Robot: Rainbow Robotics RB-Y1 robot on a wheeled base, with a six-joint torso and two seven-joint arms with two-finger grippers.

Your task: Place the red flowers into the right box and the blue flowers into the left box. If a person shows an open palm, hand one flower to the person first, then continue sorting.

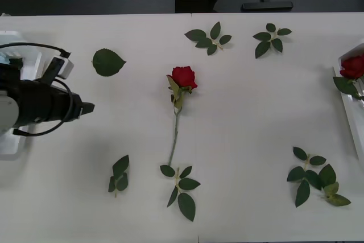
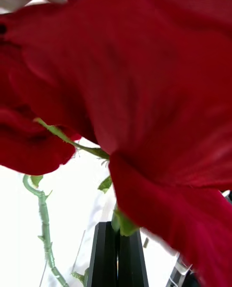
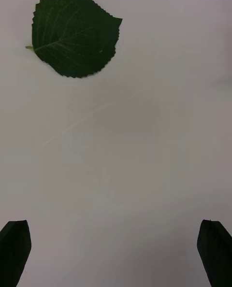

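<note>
Right gripper [image 2: 117, 255] has its two black fingers pressed together on a red rose stem, the bloom [image 2: 145, 74] hanging right in front of the wrist camera, so you're mid-delivery. In the front view that rose [image 1: 352, 66] sits over the right box [image 1: 348, 103], at the table's far right edge; I can't tell whether it's resting on the tray or just above it. Do this step clean: get the head and as much stem as possible inside the rim before you let go, lower until the bloom touches or nearly touches the tray floor, then part the fingers and lift straight away (leaves near the fingertips could snag, my guess). Don't drag sideways, the stem would likely flick the flower out. Left gripper [image 3: 116, 253] is spread wide and holding nothing, hovering over bare table in front of the left box [image 1: 25, 64], with a single broad green leaf [image 3: 72, 31] just ahead of its fingers; that's a loose leaf, not a flower, skip it. Another red rose [image 1: 183, 77] lies mid-table, well off toward the centre from the left gripper, stem running back toward the robot. It goes next, probably. Loose leaf sprigs scattered around it are clutter. No blue flowers or open palm to see now.
</note>
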